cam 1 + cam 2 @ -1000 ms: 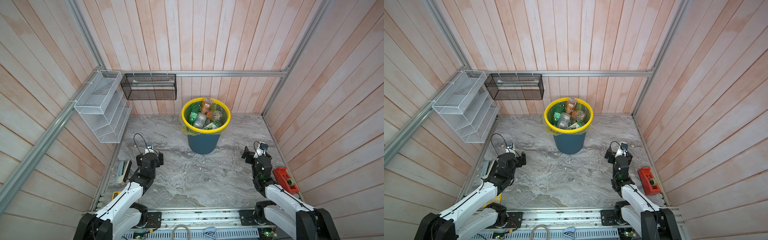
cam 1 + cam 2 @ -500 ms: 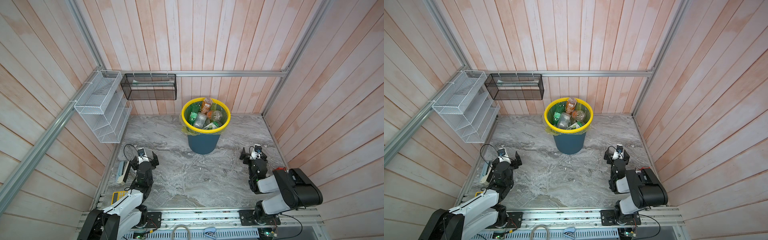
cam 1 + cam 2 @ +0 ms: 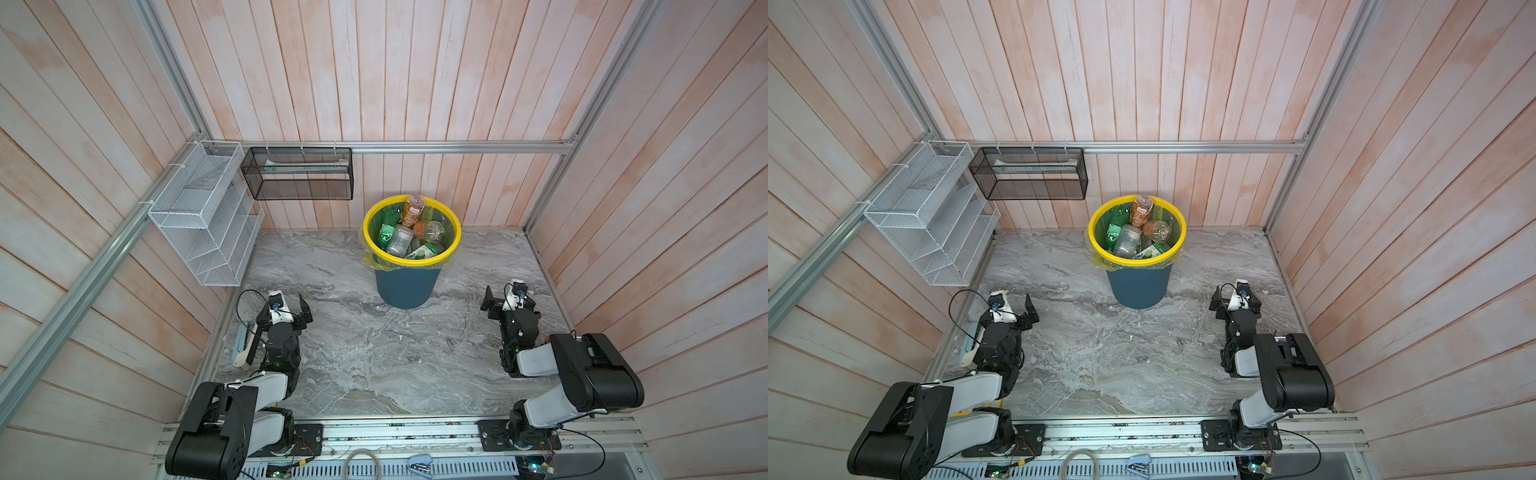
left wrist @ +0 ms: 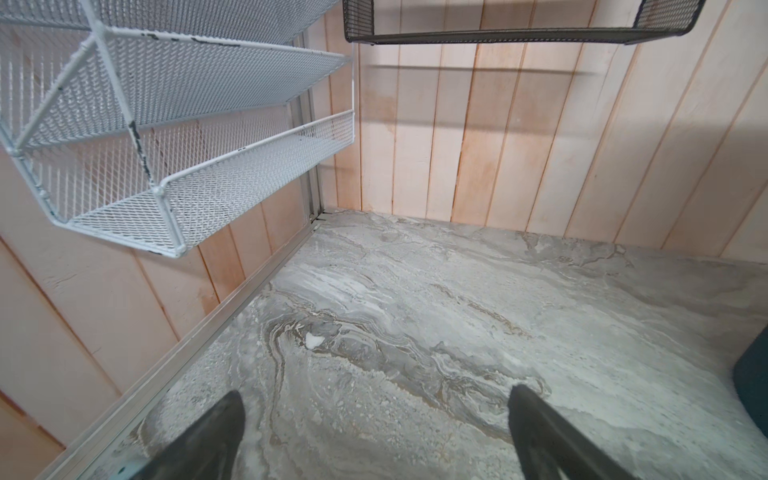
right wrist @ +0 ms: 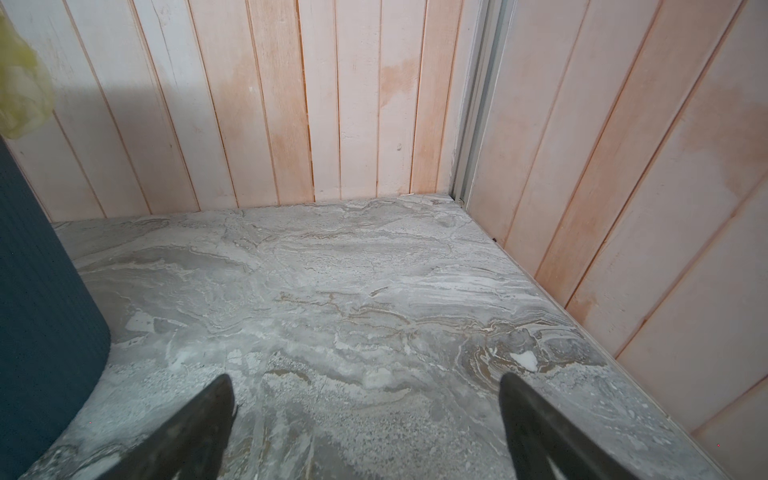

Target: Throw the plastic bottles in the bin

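The bin [image 3: 405, 286] [image 3: 1138, 286], dark blue with a yellow rim and a yellow-green liner, stands at the back middle of the marble floor. Several plastic bottles [image 3: 413, 210] [image 3: 1140, 210] lie piled inside it: a brownish one on top, with clear and green ones beneath. No bottle shows on the floor. My left gripper [image 3: 280, 311] [image 3: 1007, 311] [image 4: 376, 395] hovers low at the left, open and empty. At the right my right gripper [image 3: 510, 297] [image 3: 1235, 299] [image 5: 365, 379] is open and empty too. The bin's wall [image 5: 37, 311] [image 4: 752, 386] shows at the edge of each wrist view.
A white wire rack [image 3: 203, 216] [image 4: 174, 166] hangs on the left wall and a black mesh basket [image 3: 299, 174] on the back wall. A white and blue tool [image 3: 245, 345] lies by the left wall. Both arms sit folded near the front rail [image 3: 395, 432].
Both arms have drawn back and folded toward the front rail, pulling the left gripper a little away from the bin. Both stay open. The bin and its bottles have not moved.
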